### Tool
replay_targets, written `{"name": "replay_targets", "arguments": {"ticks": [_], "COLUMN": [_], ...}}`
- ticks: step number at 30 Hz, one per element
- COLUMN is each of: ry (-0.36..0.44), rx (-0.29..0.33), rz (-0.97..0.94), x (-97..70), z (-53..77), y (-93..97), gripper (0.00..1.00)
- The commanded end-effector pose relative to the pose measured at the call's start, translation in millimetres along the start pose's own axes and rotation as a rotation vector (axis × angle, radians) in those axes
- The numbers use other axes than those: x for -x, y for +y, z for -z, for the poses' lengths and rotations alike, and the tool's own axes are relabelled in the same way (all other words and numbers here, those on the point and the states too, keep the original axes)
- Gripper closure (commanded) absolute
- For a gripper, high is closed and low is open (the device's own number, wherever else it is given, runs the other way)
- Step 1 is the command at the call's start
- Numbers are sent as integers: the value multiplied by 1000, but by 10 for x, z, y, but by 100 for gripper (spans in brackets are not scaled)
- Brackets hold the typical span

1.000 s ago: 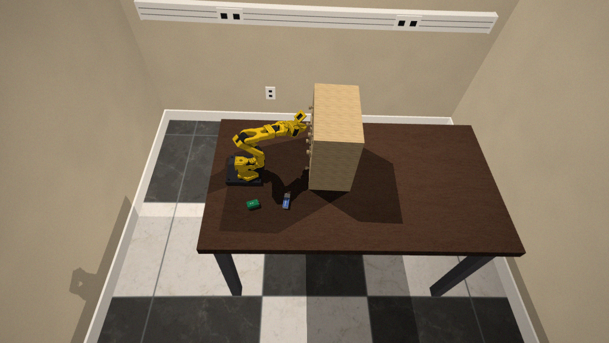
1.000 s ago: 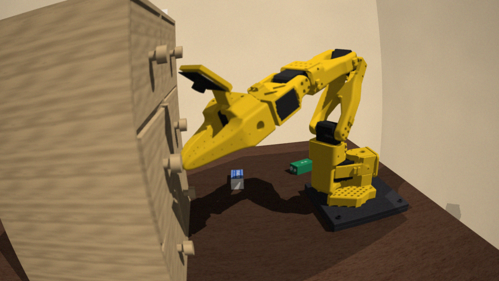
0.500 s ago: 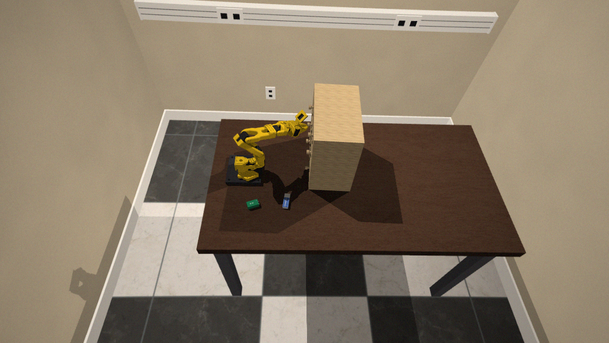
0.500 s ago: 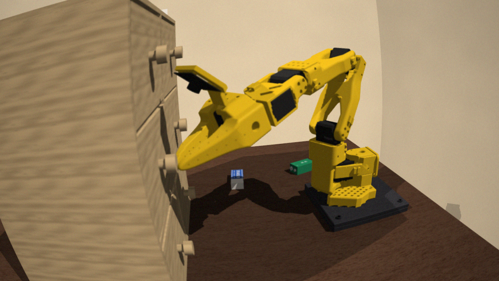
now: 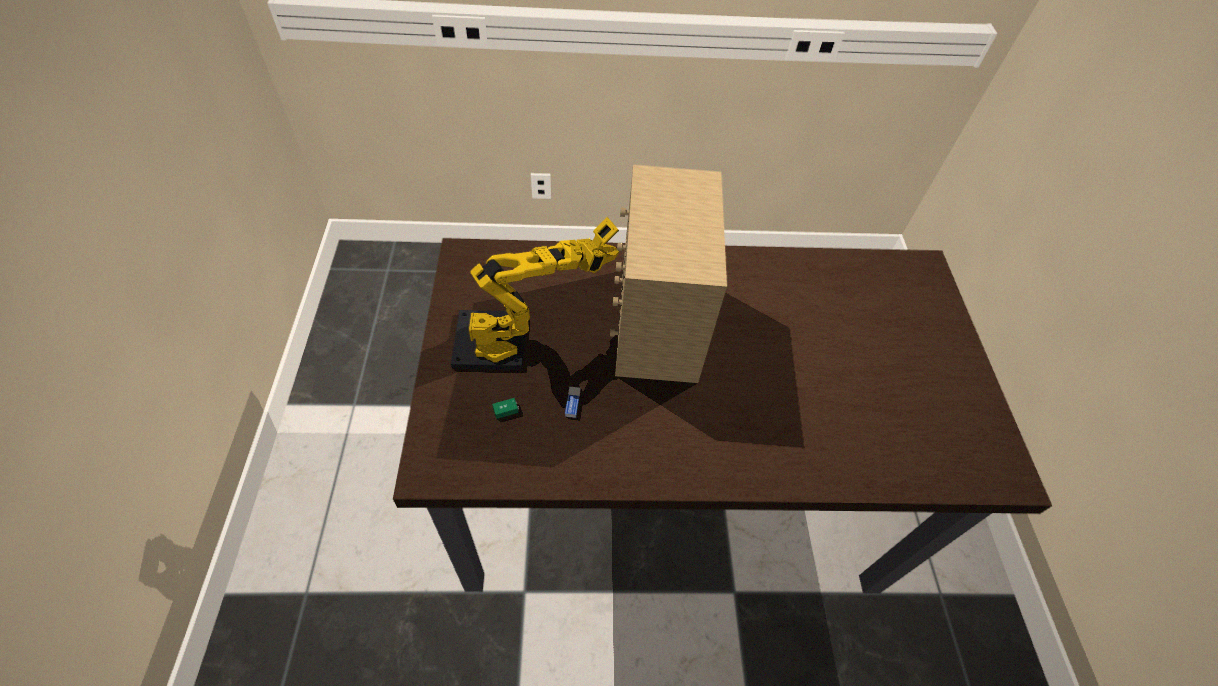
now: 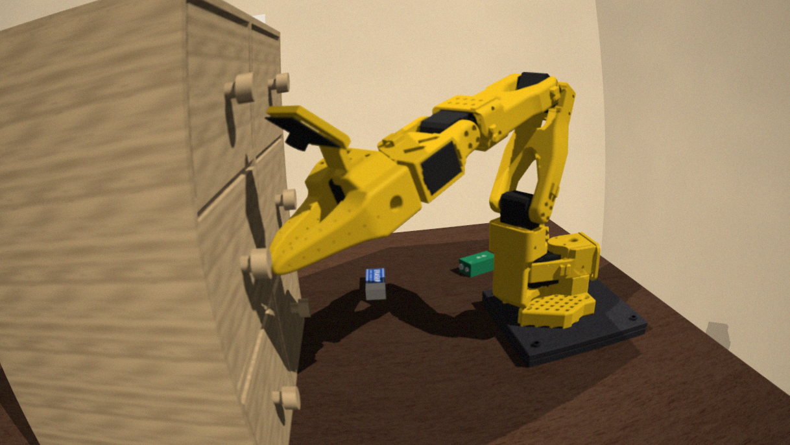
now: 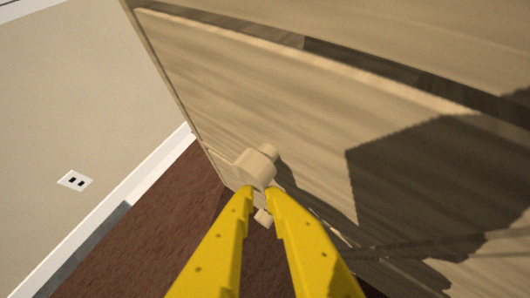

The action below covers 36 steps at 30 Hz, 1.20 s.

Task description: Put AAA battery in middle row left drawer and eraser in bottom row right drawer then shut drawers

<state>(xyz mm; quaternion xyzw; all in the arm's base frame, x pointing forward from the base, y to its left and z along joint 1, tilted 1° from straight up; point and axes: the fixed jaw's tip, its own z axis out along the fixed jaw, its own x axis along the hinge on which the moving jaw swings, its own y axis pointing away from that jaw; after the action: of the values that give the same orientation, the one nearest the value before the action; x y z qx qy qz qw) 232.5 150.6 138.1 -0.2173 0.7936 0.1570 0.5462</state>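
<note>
The yellow arm [image 6: 514, 149] reaches from its black base plate [image 6: 619, 325], near the desk's [image 5: 852, 383] left edge, toward the front of the wooden chest [image 5: 673, 255], which stands toward the back of the desk. The pincer [image 6: 272, 264] is pressed against the face of a knob [image 6: 255, 264] of a middle-row drawer [image 6: 231, 231]; in the wrist view the two yellow fingers close together just under that knob [image 7: 254, 167], with only a thin gap between them. The drawer front sits nearly flush with the chest face, a dark seam running along its top edge. The other knobs visible on the chest front stand free of the arm.

The eraser [image 5: 573, 402], a small block with a blue sleeve and a grey end, lies on the desk near the chest's front lower corner, toward the front-left part of the desk. A small green block [image 5: 506, 409] lies just left of it, apart from it and in front of the arm's base. Whether the green block is the AAA battery I cannot tell; no battery shape is plain in any view.
</note>
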Motion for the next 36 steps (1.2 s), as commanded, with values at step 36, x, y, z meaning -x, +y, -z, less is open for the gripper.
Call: {"name": "replay_targets", "arguments": {"ticks": [36], "ry": [0], "rx": [2], "rz": [0], "x": [19], "z": [-48], "y": [6], "gripper": [94]}}
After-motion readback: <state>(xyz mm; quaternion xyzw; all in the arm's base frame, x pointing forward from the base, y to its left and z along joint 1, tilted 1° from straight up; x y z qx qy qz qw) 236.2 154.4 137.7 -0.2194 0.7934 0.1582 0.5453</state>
